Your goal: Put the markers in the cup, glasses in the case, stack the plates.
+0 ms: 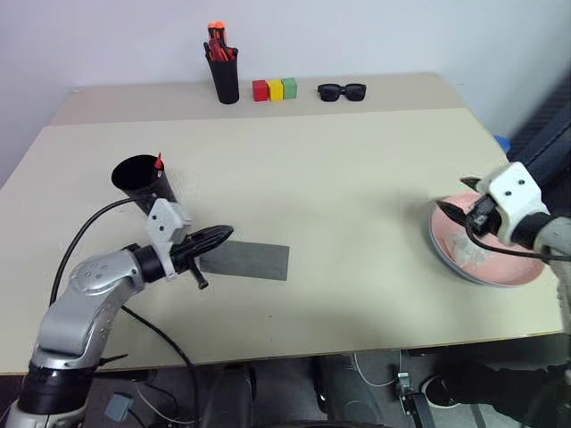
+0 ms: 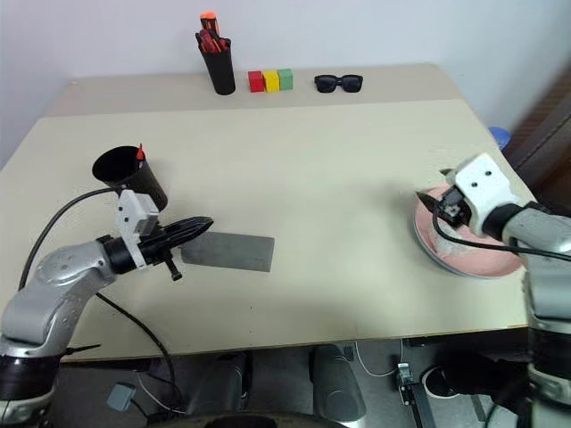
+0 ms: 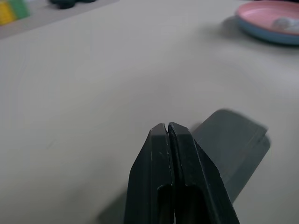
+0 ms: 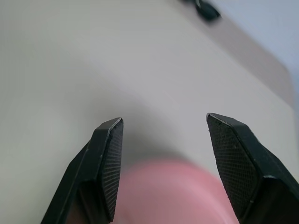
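Plates: pink stacked on blue, directly under the right pincer; its fingers spread, empty
Case: on bench, below left pincer; fingers pressed together, empty
Cup: just behind left pincer, marker inside

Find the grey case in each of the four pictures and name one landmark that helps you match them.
Left eye view: case lies flat at lower centre-left, just past the left gripper.
Right eye view: same place, lower centre-left.
Left wrist view: behind the shut fingers, lower right.
Right wrist view: not in it.
Shared landmark: the pink plate, also far off in the left wrist view.
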Motion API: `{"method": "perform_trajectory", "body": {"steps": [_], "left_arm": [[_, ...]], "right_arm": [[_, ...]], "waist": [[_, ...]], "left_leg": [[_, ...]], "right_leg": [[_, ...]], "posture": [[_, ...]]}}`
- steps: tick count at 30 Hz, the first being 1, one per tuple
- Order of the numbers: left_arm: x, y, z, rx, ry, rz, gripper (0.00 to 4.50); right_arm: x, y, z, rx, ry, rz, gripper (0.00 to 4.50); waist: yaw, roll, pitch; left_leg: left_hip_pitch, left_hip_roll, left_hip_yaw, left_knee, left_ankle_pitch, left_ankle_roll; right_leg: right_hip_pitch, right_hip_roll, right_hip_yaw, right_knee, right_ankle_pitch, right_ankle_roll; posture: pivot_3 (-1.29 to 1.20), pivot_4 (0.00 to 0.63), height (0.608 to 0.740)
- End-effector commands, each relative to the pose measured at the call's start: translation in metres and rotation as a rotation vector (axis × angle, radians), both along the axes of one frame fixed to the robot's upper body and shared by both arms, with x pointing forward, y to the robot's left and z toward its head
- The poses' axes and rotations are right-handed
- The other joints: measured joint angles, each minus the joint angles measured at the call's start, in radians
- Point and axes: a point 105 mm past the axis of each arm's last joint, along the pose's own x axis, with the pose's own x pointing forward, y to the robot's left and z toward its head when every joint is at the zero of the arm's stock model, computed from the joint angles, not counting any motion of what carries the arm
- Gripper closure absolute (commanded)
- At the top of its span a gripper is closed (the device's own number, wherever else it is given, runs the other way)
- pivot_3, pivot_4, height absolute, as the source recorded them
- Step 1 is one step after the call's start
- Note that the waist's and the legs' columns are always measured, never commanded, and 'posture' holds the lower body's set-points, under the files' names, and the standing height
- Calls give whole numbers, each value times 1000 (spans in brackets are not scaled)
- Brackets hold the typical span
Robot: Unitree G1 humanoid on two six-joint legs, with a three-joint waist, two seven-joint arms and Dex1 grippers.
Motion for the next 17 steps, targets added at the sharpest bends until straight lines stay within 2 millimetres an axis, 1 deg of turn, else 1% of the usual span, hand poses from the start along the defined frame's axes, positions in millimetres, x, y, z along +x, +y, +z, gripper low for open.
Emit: {"method": "perform_trajectory", "body": {"steps": [1, 3, 4, 5, 10, 17], "left_arm": [[-6, 23, 20, 20, -109, 152, 4500], [-13, 52, 23, -5, -137, 313, 4500], [-16, 62, 23, -9, -143, 362, 4500], [-19, 67, 22, -11, -146, 396, 4500], [-26, 80, 18, 10, -143, 463, 4500], [-29, 88, 18, 16, -151, 502, 4500]], "right_arm": [[6, 13, 4, 73, 3, 97, 1650], [6, 29, 0, 115, 40, 202, 1650], [5, 34, -1, 137, 51, 237, 1650], [6, 36, -3, 145, 65, 260, 1650], [7, 42, -9, 149, 107, 307, 1650], [11, 46, -14, 130, 113, 322, 1650]], "waist": [[12, 0, 0], [23, 0, 0], [25, 0, 0], [25, 0, 0], [28, 0, 0], [22, 0, 0]], "left_leg": [[0, 0, -1, 0, 0, 0], [-1, 0, 0, 0, 0, 0], [-1, 0, 0, 0, 0, 0], [-1, 0, 0, 0, 0, 0], [-1, -1, 0, 0, 0, 0], [0, 0, 0, 0, 0, 0]], "right_leg": [[0, 0, 0, 0, 0, 0], [0, 0, 0, -1, 0, 0], [0, 0, 0, -1, 0, 0], [0, 0, 0, -2, 0, 0], [0, 0, 0, -2, 0, 0], [0, 0, 0, -1, 0, 0]], "posture": [[0, 150, 740], [0, 150, 740], [0, 150, 740], [0, 150, 740], [0, 150, 740], [0, 150, 740]]}}
